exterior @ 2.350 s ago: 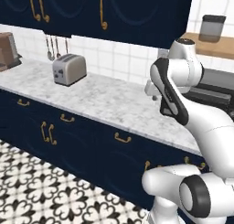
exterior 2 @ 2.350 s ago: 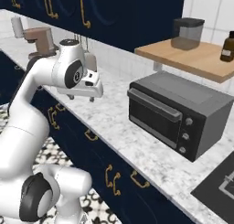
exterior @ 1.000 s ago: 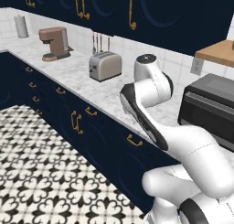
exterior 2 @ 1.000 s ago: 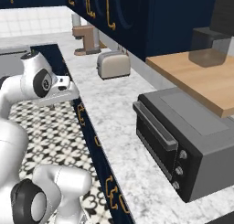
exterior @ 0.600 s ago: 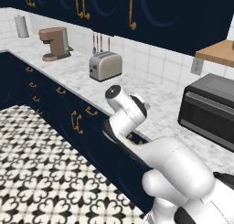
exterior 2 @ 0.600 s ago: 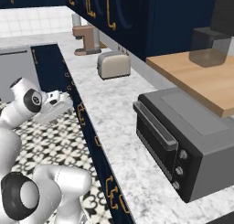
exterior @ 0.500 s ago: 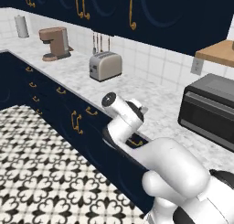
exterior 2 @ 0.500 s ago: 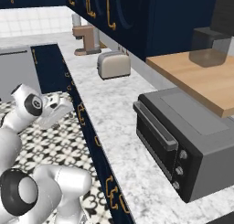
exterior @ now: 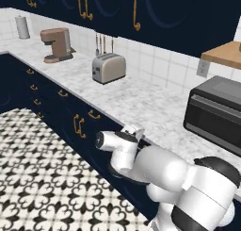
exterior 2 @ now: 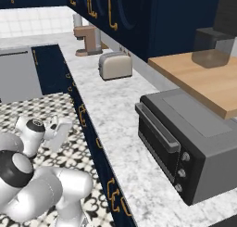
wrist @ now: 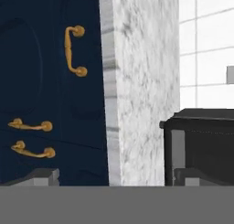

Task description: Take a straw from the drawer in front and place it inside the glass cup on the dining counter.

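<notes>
My gripper [wrist: 114,178] is open, its two fingertips [wrist: 42,176] far apart with nothing between them. The hand hangs low in front of the navy cabinet fronts, above the level of the marble worktop edge [wrist: 137,81]. It appears as a white hand [exterior: 134,132] in the left base view and again [exterior 2: 62,129] in the right base view. In the rolled hand view a shut navy drawer front [wrist: 50,58] with a curved brass handle [wrist: 73,51] lies ahead. The straw, the glass cup and the dining counter are out of view.
A black toaster oven [exterior: 214,114] stands on the worktop to the right. A silver toaster [exterior: 108,68] and a brown coffee machine [exterior: 57,44] stand further left. Two more brass handles [wrist: 29,125] show below the drawer handle. Patterned tile floor [exterior: 42,178] lies open to the left.
The base drove along the counter earlier. Over the last second the arm has swung down from over the worktop to in front of the cabinet fronts. The jaws have stayed open.
</notes>
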Controlling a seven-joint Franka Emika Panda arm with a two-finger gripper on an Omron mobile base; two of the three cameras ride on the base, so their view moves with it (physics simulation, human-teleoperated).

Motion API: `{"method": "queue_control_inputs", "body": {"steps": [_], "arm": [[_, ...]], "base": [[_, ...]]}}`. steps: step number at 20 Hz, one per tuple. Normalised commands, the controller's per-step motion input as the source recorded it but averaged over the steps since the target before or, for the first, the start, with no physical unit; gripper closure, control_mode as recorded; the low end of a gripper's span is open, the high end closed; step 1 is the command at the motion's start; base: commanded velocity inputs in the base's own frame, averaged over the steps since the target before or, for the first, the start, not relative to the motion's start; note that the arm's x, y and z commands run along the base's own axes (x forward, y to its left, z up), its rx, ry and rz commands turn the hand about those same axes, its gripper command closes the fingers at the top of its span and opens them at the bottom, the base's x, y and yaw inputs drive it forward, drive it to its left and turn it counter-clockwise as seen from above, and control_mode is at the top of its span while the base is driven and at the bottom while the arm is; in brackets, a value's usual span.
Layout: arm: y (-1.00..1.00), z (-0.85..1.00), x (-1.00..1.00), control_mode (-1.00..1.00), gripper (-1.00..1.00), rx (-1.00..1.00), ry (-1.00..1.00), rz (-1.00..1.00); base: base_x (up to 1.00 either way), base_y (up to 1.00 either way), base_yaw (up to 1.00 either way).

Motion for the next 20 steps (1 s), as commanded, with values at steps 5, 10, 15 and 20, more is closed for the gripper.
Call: {"method": "queue_control_inputs", "body": {"steps": [5,10,15,20], "arm": [[0.00,-0.58,0.06,-1.00,-1.00,-0.27,-0.03,0.00],[0.00,-0.42,0.33,-1.00,-1.00,-0.19,-0.08,0.00],[0.00,-0.30,0.42,-1.00,-1.00,-0.04,-0.10,0.00],[0.00,-0.28,0.38,-1.00,-1.00,0.00,-0.09,0.00]], "base": [[0.00,0.00,0.00],[0.00,0.00,0.00],[0.00,0.00,0.00],[0.00,0.00,0.00]]}}
